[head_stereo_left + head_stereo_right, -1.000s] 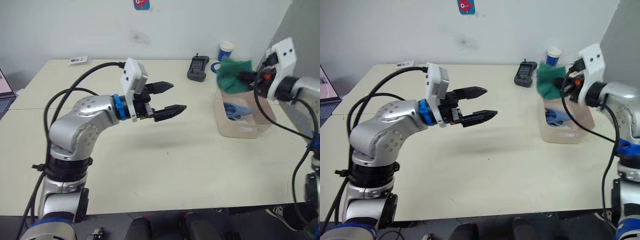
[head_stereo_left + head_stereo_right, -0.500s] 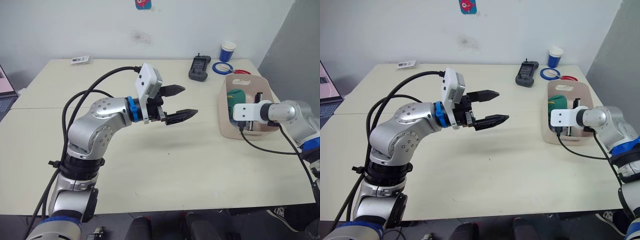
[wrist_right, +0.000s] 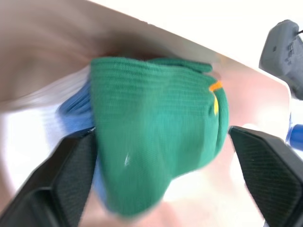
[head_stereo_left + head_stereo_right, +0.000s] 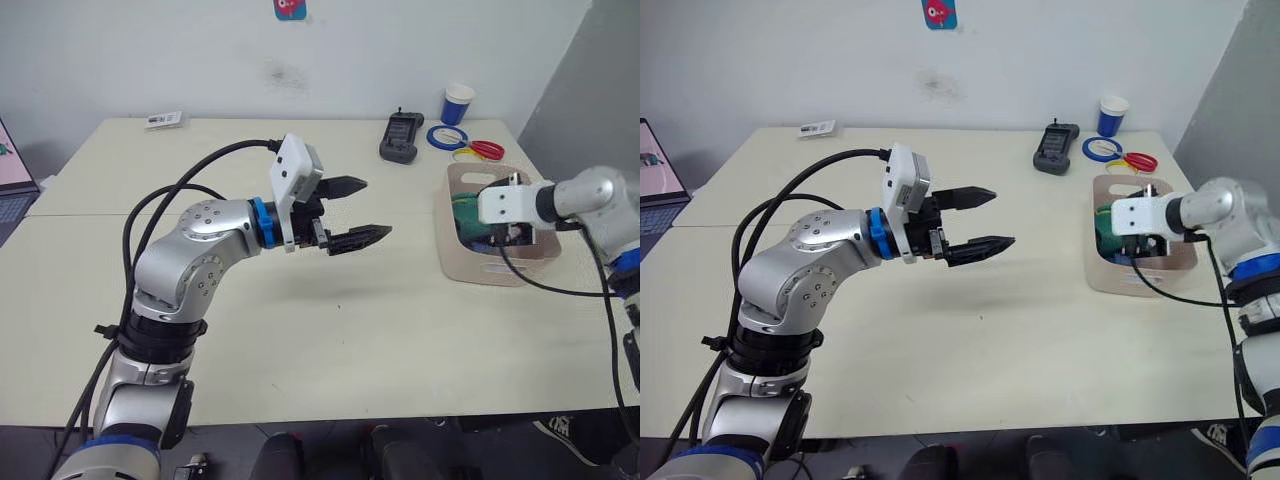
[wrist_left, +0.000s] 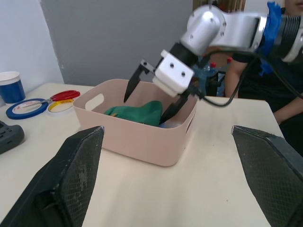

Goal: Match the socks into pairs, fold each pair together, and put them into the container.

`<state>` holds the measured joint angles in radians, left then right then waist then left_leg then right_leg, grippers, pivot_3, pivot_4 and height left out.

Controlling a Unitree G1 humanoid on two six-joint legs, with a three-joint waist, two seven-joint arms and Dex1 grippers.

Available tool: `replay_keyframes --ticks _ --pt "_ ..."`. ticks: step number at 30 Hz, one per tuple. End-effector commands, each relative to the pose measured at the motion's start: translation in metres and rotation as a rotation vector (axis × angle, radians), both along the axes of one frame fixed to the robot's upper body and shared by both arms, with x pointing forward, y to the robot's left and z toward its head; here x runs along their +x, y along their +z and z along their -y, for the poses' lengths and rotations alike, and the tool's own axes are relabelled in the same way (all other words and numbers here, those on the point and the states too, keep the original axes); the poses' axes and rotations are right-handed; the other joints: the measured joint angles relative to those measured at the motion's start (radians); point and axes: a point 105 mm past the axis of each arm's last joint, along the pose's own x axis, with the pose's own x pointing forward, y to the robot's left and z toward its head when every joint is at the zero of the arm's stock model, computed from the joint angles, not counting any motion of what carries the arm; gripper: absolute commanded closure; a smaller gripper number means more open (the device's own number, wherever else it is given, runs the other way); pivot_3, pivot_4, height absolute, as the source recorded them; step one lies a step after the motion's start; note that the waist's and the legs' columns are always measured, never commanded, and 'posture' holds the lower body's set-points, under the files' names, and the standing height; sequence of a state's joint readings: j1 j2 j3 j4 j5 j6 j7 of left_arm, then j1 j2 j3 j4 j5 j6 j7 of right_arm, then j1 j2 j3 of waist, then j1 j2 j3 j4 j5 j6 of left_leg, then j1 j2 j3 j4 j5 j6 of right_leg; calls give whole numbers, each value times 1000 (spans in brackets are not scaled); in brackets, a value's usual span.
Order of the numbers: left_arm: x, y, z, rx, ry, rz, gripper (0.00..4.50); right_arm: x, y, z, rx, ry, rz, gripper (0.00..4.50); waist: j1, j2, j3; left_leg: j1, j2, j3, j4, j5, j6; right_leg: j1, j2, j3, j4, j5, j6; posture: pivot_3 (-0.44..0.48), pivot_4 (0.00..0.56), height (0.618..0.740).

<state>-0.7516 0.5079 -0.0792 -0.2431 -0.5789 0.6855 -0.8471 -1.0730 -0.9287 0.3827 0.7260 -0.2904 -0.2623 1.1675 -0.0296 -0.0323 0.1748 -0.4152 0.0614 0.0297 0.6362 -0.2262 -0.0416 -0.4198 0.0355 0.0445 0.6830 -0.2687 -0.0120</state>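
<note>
Change: right gripper lifted slightly within container since half a second ago; fingers spread.
Green socks: released, atop blue pair, tabletop's right edge.
Handling: soft, light; pinch mid-fold.
Left gripper: spread, idle.

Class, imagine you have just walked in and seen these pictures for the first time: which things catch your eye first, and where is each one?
The silver left arm reaches over the middle of the cream table, its black two-fingered left gripper open and holding nothing. At the table's right end, the right gripper hangs open over the pale pink-beige plastic tub, where a folded dark green sock with yellow marks lies on a light blue sock.
</note>
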Motion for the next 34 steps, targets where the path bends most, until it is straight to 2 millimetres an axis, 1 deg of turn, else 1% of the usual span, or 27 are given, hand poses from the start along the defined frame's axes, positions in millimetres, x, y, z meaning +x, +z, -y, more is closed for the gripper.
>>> replay_keyframes --ticks 1,4,6,8,10,11,12,13,14,16,18,20,22,24,26,29,31,34 --pt "2 5 -7 4 17 43 0 -9 44 2 52 -4 17 36 -2 0 0 0 0 0 0 0 0 0 0 0 0 0 0 0 150 740" --pt "10 2 -17 15 58 38 0 -11 72 0 111 -21 32 36 -4 2 1 0 0 1 2 0 0 0 0 1 1 0 -1 0 150 740" --pt "16 -3 -30 33 107 37 0 -11 89 -13 221 -2 58 36 -4 3 2 0 0 0 4 -2 3 0 0 0 3 0 -1 0 150 740" --pt "20 -9 -44 48 162 38 0 -11 98 -30 337 38 80 36 -5 3 2 1 1 0 5 -2 4 0 1 1 7 0 -1 0 150 740" --pt "24 -18 -63 33 253 39 0 -14 96 -61 499 117 93 36 -8 3 1 2 1 0 6 -2 4 0 1 1 9 0 -1 0 150 740" --pt "24 -21 -68 27 277 39 0 -16 95 -69 546 135 93 36 -9 3 1 3 1 0 7 -2 4 0 1 1 12 0 -2 0 150 740" --pt "24 -30 -77 5 340 24 0 -20 81 -91 645 176 85 36 -9 2 1 3 2 0 8 -2 4 0 1 1 14 0 -2 0 150 740" --pt "22 -38 -82 -15 385 11 0 -25 71 -107 729 192 82 36 -8 2 0 3 2 -1 7 -2 4 0 1 0 14 0 -2 0 150 740" --pt "21 -43 -85 -28 417 3 0 -29 65 -117 789 194 80 36 -8 2 0 4 3 -1 9 -2 4 1 1 0 16 -1 -2 0 150 740" --pt "18 -61 -99 -56 554 1 0 -33 38 -143 943 133 130 36 -3 2 0 4 3 -2 8 -2 4 1 0 0 15 -3 2 0 150 740" --pt "11 -75 -111 -90 679 8 0 -41 10 -159 1033 45 157 36 1 2 0 1 4 -3 8 -2 3 -2 -2 0 17 -3 2 0 150 740" --pt "4 -91 -120 -101 771 -7 0 -46 -14 -163 1070 -47 206 36 4 2 0 -1 4 -3 9 0 0 -2 -4 0 16 -2 -1 0 150 740" --pt "-1 -110 -129 -97 879 -29 0 -49 -37 -163 1108 -165 244 36 8 1 -1 -1 2 -2 9 0 0 -2 -6 0 15 -2 0 0 150 740" --pt "-5 -129 -135 -73 970 -40 0 -52 -60 -160 1137 -279 240 36 8 -1 -3 -1 0 -1 9 -2 4 -1 -8 0 14 -3 4 0 150 740" --pt "-7 -142 -138 -46 1035 -40 0 -57 -79 -156 1140 -354 227 36 7 -2 -3 0 -1 -1 9 -2 4 0 -8 0 14 -3 4 0 150 740" --pt "-8 -152 -132 -65 1044 -66 0 -66 -100 -159 1141 -376 166 36 3 -2 -3 0 0 -1 9 -2 4 -1 -7 0 13 -4 6 0 150 740" --pt "-6 -158 -132 -58 1069 -75 0 -70 -111 -155 1155 -418 132 36 2 -3 -4 0 0 -1 8 -2 4 -1 -5 0 13 -4 6 0 150 740" --pt "-4 -162 -125 -72 1059 -97 0 -70 -114 -148 1169 -439 132 36 -2 -3 -4 1 0 -1 8 -2 4 -1 -2 0 13 -4 6 0 150 740"
